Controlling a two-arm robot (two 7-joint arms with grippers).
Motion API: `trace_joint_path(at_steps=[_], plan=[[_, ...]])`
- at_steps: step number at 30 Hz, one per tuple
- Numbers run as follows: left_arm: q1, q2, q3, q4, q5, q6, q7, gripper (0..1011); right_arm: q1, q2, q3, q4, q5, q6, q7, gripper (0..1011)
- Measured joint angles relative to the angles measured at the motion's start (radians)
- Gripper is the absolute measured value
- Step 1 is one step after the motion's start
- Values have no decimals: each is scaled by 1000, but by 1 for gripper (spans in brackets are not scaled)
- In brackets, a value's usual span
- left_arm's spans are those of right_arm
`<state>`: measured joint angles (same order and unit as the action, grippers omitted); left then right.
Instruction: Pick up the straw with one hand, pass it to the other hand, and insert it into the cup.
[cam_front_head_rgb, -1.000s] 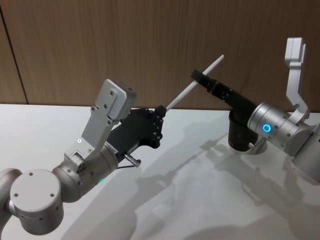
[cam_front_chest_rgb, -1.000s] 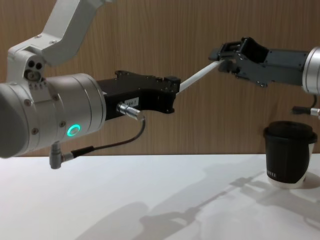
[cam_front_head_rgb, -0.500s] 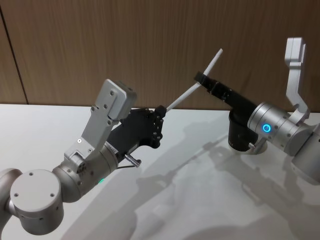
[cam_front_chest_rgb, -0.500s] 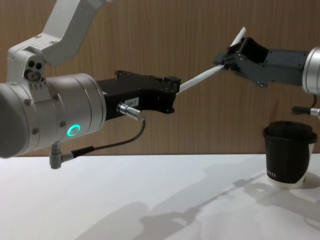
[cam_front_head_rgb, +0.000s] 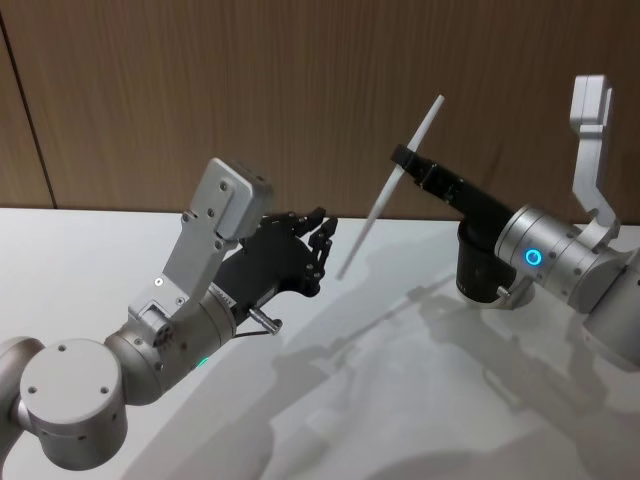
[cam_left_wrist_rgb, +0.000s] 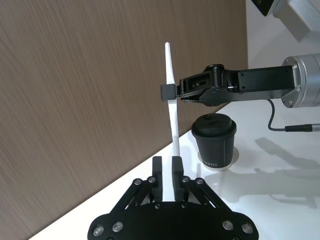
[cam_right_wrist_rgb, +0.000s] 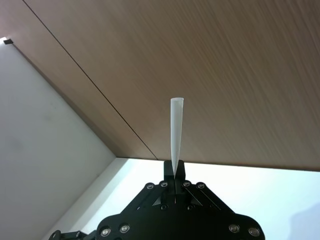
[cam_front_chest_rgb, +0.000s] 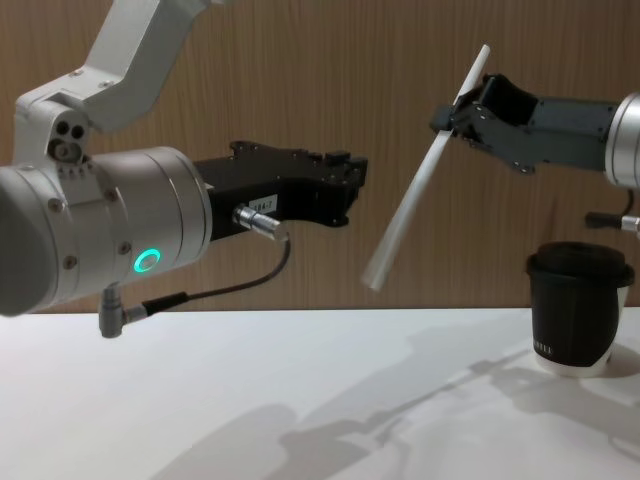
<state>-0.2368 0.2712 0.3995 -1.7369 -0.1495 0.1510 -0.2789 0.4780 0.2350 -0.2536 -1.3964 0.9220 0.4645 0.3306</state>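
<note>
The straw (cam_front_head_rgb: 385, 196) is held tilted, its upper part clenched in the right gripper (cam_front_head_rgb: 402, 157) fingers. The left gripper (cam_front_head_rgb: 322, 235) fingers are spread open beside its lower end.

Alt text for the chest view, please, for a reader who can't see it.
The right gripper grips the white straw near its top end; the straw slants down to the left, its lower end free in the air. The left gripper is open, apart from it, and the black cup stands on the table at the right.
</note>
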Motion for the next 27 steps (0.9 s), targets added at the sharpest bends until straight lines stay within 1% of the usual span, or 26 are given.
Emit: trace_joint_path(at_steps=[1,3,5,7,8,9,10,12,13,14,17,18,19,23,24,25,26,27], plan=[[0,0,0,0,0,0,0,108,0,0,0,0,0,0,0,4],[0,0,0,0,0,0,0,199,-12,0,-3,-17,-2,-7,-5,4],[0,0,0,0,0,0,0,210,-15,1,-4,-22,-3,-11,-6,4],[0,0,0,0,0,0,0,312,-27,2,-10,-43,-10,-26,-7,4],[0,0,0,0,0,0,0,329,-30,2,-11,-47,-12,-29,-7,4],[0,0,0,0,0,0,0,373,-35,4,-16,-56,-18,-39,-6,4],[0,0,0,0,0,0,0,373,-35,4,-16,-56,-18,-39,-6,4],[0,0,0,0,0,0,0,457,-40,7,-21,-68,-26,-54,-3,4],[0,0,0,0,0,0,0,474,-42,8,-23,-71,-30,-62,0,4],[0,0,0,0,0,0,0,516,-43,11,-27,-78,-38,-73,4,4],[0,0,0,0,0,0,0,596,-44,16,-33,-85,-49,-91,13,4],[0,0,0,0,0,0,0,657,-43,20,-38,-88,-59,-105,19,4],[0,0,0,0,0,0,0,677,-42,22,-39,-89,-62,-111,23,4],[0,0,0,0,0,0,0,816,-27,38,-51,-91,-90,-151,45,4],[0,0,0,0,0,0,0,830,-24,40,-53,-91,-96,-160,51,4],[0,0,0,0,0,0,0,871,-20,43,-55,-90,-100,-166,55,4],[0,0,0,0,0,0,0,882,-17,46,-57,-89,-105,-173,59,4],[0,0,0,0,0,0,0,922,-7,52,-60,-85,-115,-187,68,4]])
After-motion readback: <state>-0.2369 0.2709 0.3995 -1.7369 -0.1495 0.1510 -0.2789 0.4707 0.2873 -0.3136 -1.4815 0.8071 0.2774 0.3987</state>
